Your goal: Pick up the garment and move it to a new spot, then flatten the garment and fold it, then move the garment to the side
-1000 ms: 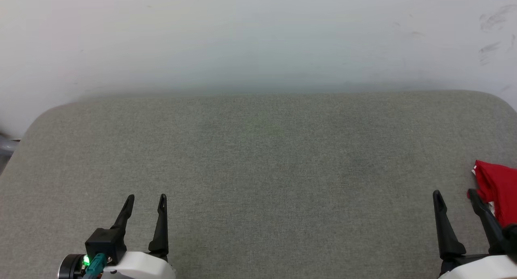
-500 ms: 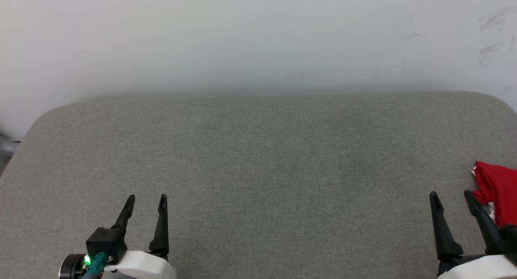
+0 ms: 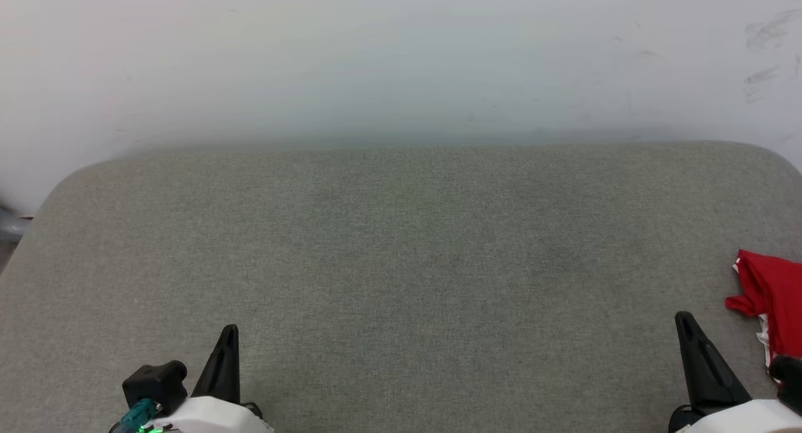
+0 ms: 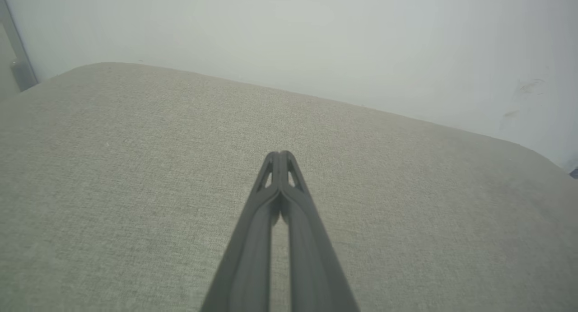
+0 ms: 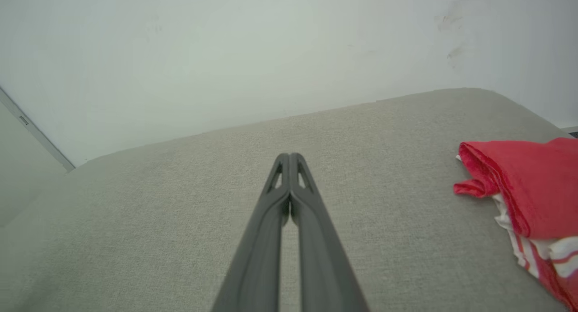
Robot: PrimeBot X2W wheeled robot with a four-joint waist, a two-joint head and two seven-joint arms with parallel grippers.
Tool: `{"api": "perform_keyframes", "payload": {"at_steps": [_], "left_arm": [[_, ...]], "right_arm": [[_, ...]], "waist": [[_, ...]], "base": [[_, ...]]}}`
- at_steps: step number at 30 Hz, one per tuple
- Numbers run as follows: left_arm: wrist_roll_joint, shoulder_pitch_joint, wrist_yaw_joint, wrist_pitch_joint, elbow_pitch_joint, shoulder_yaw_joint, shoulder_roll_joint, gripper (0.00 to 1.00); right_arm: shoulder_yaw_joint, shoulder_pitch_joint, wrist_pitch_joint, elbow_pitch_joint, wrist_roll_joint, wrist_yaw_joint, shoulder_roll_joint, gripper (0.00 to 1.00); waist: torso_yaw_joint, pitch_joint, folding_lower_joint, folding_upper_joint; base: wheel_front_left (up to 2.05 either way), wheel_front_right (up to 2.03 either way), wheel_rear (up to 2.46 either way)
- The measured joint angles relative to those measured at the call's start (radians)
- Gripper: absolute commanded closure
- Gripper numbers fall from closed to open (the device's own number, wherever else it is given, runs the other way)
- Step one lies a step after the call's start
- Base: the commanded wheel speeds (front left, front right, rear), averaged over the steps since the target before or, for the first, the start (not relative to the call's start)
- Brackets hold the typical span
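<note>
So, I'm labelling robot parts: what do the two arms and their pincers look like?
Both have tapering dark fingers with triangular cut-outs near the tips. The left pincer joins a white wrist shell bearing a black block, a teal cable plug and a green light; the right pincer has a similar white shell.

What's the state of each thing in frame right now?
left gripper: shut, empty, over the grey pad.
right gripper: shut, empty, apart from the shirt.
shirt: lying rumpled at the grey pad's right edge, not held.
</note>
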State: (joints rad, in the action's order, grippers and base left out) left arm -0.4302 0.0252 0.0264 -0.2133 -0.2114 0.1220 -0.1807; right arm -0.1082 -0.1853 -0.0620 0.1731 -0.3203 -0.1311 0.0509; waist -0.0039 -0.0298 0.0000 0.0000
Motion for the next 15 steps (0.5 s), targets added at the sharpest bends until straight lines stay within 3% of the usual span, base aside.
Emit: {"api": "perform_keyframes", "payload": {"at_steps": [15], "left_arm": [[-0.238,-0.020,-0.030,0.063,-0.005,-0.045,0.028,1.00]], "right_arm": [[0.012,0.058,0.000,-0.086,-0.270,0.000,0.007,1.00]], "waist": [[0.000,0.004,0.0000,0.0000]], "base": [[0.00,0.00,0.00]]}}
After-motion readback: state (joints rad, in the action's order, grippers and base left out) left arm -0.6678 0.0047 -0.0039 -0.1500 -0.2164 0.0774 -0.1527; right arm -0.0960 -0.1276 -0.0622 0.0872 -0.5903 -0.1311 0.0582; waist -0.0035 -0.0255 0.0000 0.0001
